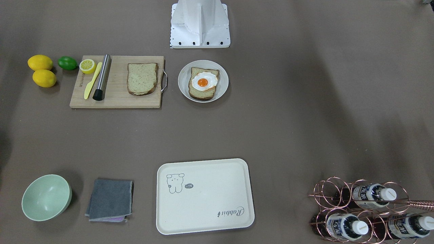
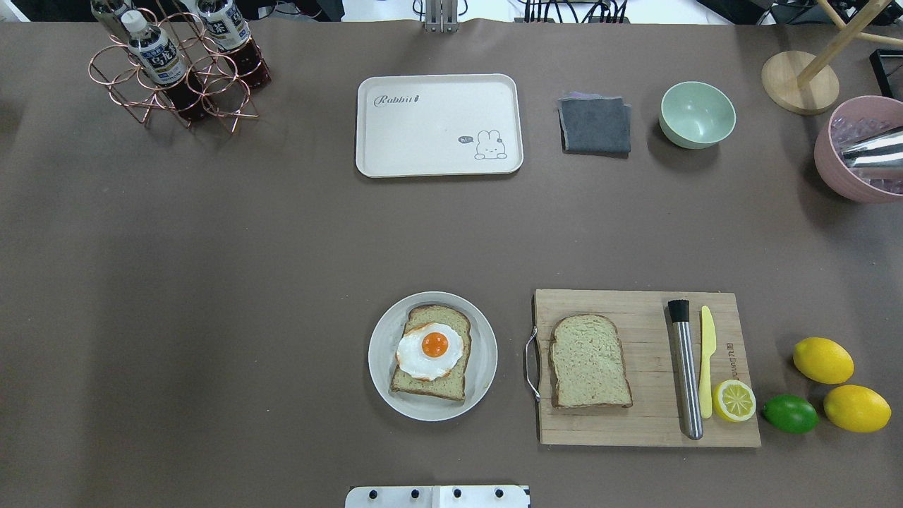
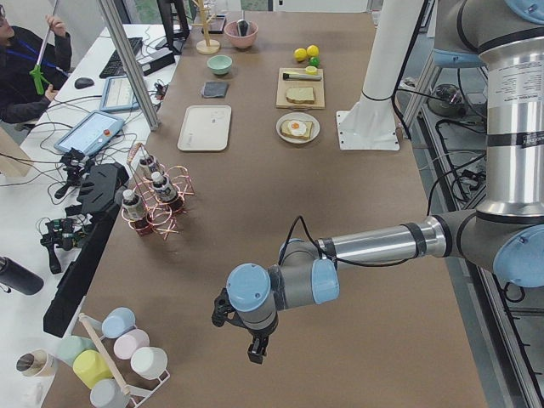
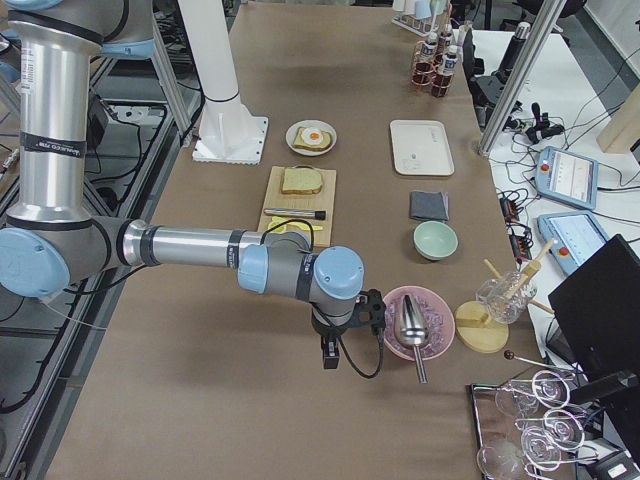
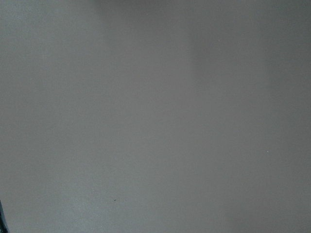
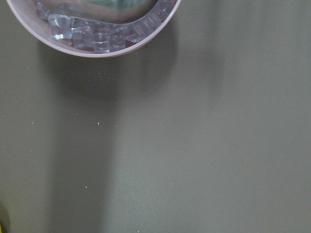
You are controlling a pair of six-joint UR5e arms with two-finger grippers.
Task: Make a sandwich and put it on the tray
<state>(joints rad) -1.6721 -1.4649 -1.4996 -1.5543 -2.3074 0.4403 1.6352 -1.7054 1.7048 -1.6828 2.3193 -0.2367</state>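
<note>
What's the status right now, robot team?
Left gripper and right gripper far from the food, open or shut unclear. Egg-topped slice on plate, second slice on cutting board. Tray bare, nothing in the way.

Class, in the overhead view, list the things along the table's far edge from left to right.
Bottle rack → tray → grey cloth → green bowl → pink bowl.
</note>
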